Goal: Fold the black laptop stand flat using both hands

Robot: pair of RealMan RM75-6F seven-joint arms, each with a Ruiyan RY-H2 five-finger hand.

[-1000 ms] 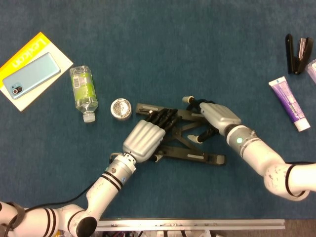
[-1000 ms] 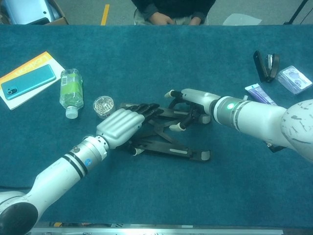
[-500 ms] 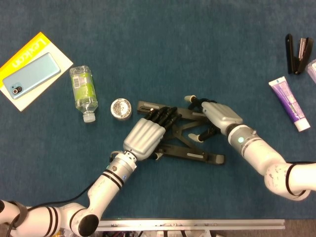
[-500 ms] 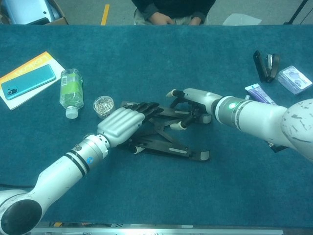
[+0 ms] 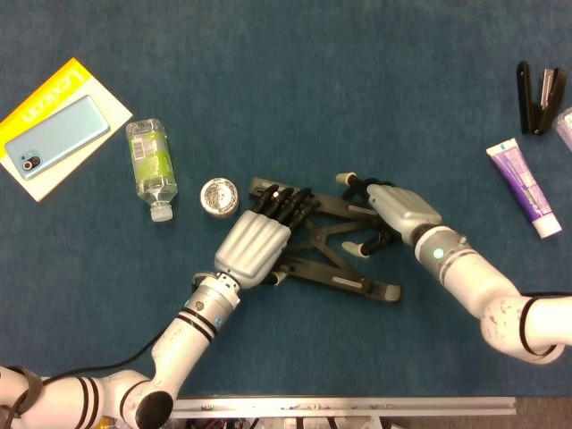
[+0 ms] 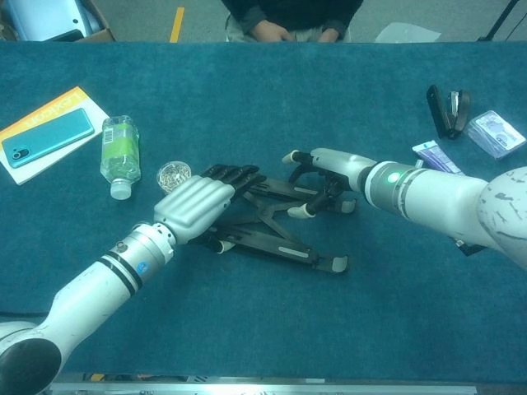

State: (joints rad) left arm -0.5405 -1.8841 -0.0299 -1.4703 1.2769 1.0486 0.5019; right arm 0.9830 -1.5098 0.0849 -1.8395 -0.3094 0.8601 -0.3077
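Head view: left robot hand [image 5: 253, 248] laid palm-down, fingers extended over the left end of the black hinged metal laptop stand [image 5: 335, 262], pressing rather than gripping. Right robot hand [image 5: 399, 211] curled over the stand's far right corner, fingertips on a strut; firmness of hold impossible to tell. Stand between both hands on the blue bench [image 5: 357, 89], long axis running left to right, each end directly under a hand, still spread open.

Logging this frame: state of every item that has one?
laptop stand: lying on table, arms splayed, not flat
left hand: resting on stand's left end
right hand: fingers on stand's right end
water bottle: on its side, capped
stapler: open
phone: face down on yellow notebook
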